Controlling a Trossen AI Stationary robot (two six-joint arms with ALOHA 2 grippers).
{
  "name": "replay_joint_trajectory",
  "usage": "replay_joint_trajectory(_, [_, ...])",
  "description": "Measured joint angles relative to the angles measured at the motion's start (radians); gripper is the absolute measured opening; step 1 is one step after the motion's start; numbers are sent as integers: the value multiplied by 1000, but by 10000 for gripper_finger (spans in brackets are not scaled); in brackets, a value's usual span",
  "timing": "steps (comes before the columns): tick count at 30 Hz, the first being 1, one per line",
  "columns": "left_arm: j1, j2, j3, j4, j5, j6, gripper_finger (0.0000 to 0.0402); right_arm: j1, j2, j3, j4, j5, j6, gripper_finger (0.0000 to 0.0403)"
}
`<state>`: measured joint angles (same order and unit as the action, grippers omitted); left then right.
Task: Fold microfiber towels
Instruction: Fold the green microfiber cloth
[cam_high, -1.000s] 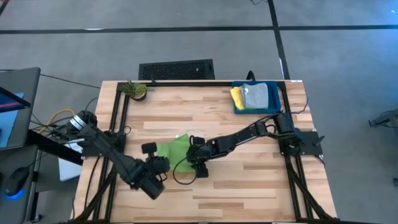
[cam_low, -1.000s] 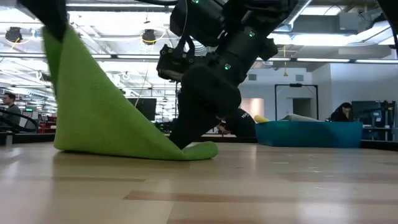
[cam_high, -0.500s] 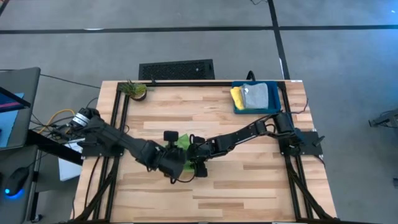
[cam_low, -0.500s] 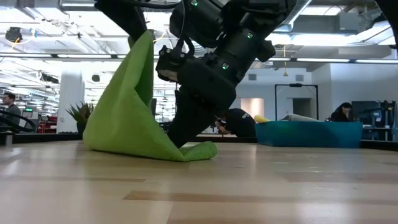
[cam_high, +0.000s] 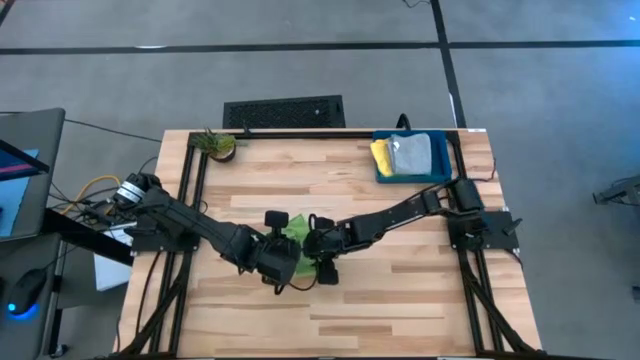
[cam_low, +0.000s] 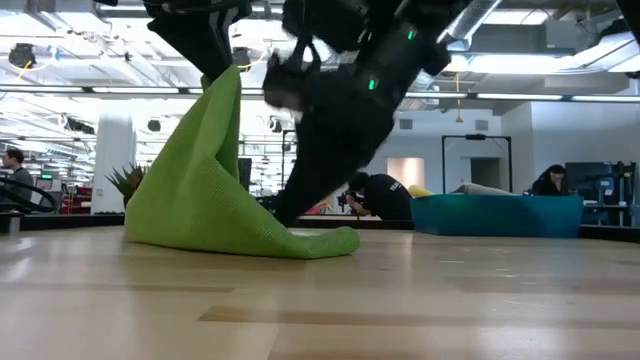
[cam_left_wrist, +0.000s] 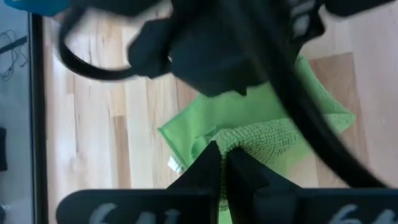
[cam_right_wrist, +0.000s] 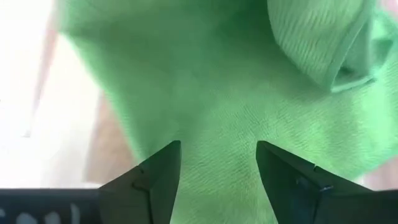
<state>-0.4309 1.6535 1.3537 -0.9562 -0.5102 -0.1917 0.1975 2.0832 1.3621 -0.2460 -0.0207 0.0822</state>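
Pinching the lime green towel (cam_low: 215, 190) by one raised edge, my left gripper (cam_left_wrist: 222, 163) held it above mid-table. My right gripper (cam_right_wrist: 217, 163) stood with fingers spread over the cloth, apparently not gripping it.

Nubbly green cloth (cam_low: 200, 190), pale wood table (cam_low: 400, 300)

The left hand (cam_high: 283, 262) has swung in beside the right hand (cam_high: 318, 262), carrying the green towel's (cam_low: 205, 190) raised corner over.
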Motion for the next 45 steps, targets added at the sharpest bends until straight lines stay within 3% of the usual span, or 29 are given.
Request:
replay_joint_trajectory(8, [7,0,0,-2,-52,-55,0,47,-139,0,-153,65,15,234])
replay_joint_trajectory(13, [24,0,0,23,-71,-8,0,70,-206,2,-236,76,71,234])
replay_joint_trajectory(24, [110,0,0,126,32,156,0,128,-381,3,-387,192,176,234])
replay_joint_trajectory(30, [144,67,0,153,71,232,0,166,-456,3,-404,256,212,234])
replay_joint_trajectory(38, [183,148,0,281,135,322,0,202,-488,4,-466,335,264,234])
replay_joint_trajectory(45, [200,214,1,348,166,364,0,202,-487,3,-482,338,290,234])
